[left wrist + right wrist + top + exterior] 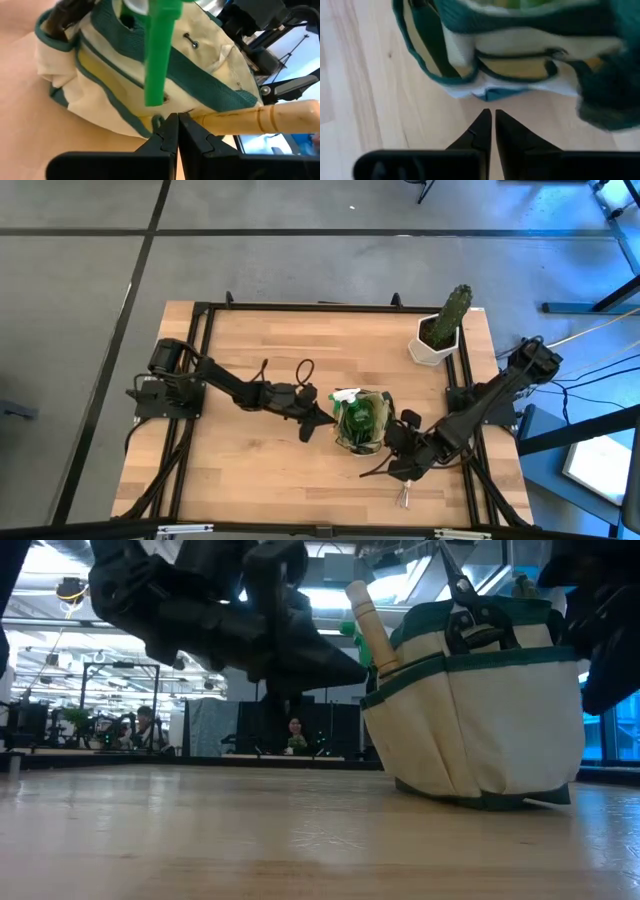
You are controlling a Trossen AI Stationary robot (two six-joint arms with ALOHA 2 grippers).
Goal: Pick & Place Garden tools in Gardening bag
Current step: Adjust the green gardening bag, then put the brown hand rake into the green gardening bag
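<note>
Gardening bag (362, 423): your left gripper (322, 418), fingers together, sits beside it; your right gripper (393, 442), fingers together, opposite.

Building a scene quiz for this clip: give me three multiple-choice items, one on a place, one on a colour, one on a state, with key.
1. Where does the green cactus in the white pot stand on the wooden table?
A. far right corner
B. near left corner
C. inside the bag

2. What colour is the trim on the beige fabric gardening bag?
A. red
B. green
C. yellow

3. How are the left gripper fingers?
A. wide open
B. shut on the bag handle
C. shut, empty

Key: 1 A, the high view shows it there. 2 B, green bands edge the pockets. 3 C, the fingers meet with nothing between.
</note>
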